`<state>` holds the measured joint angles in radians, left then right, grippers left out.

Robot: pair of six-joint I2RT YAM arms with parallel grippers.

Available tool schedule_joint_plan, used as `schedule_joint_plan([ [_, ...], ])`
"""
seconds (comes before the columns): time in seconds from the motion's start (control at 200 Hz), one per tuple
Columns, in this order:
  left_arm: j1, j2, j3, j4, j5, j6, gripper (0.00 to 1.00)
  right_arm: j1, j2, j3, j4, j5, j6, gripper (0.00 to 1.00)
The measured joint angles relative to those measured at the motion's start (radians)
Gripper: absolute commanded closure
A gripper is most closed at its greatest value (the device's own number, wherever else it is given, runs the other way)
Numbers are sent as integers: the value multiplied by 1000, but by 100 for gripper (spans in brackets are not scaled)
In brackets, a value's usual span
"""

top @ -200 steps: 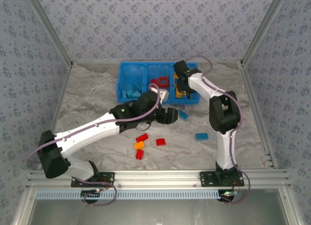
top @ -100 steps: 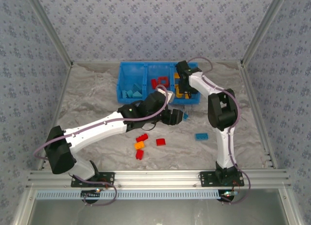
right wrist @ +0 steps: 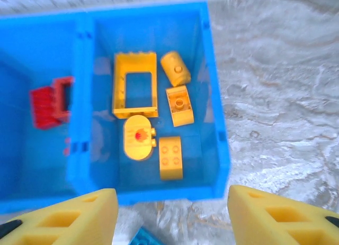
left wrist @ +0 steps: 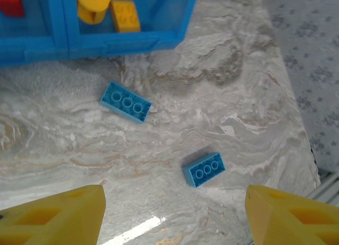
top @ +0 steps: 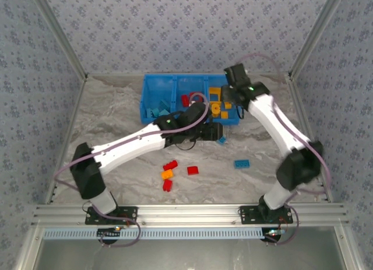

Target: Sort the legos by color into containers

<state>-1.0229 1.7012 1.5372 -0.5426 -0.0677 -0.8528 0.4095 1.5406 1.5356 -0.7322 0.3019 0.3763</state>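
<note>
Fingers of left gripper (left wrist: 175, 217) spread, empty, two blue legos (left wrist: 125, 101) ahead between them; right gripper (right wrist: 172, 216) fingers spread, empty, yellow legos (right wrist: 135, 84) in bin (right wrist: 216, 105) compartment ahead.

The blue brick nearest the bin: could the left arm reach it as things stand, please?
Probably yes. The left claw hangs open near the blue brick, which lies flat on the bare table, apart from the bin wall, with nothing between them.

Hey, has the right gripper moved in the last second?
Yes. In the top view the right gripper has shifted right and away from the arm bases, from over the blue bin to near that bin's far right corner.
</note>
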Motion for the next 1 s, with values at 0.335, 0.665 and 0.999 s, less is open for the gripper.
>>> schedule_joint_plan([
  [0.335,44,405,274,-171,107,-297,24,192,-693,-448,-41,-61,5,36],
  [0.665,63,626,496,-249,142,-548,21,311,-880,-540,-151,-79,89,38],
  [0.999,92,711,587,-274,130,-681,29,419,-793,-564,-154,-49,135,38],
])
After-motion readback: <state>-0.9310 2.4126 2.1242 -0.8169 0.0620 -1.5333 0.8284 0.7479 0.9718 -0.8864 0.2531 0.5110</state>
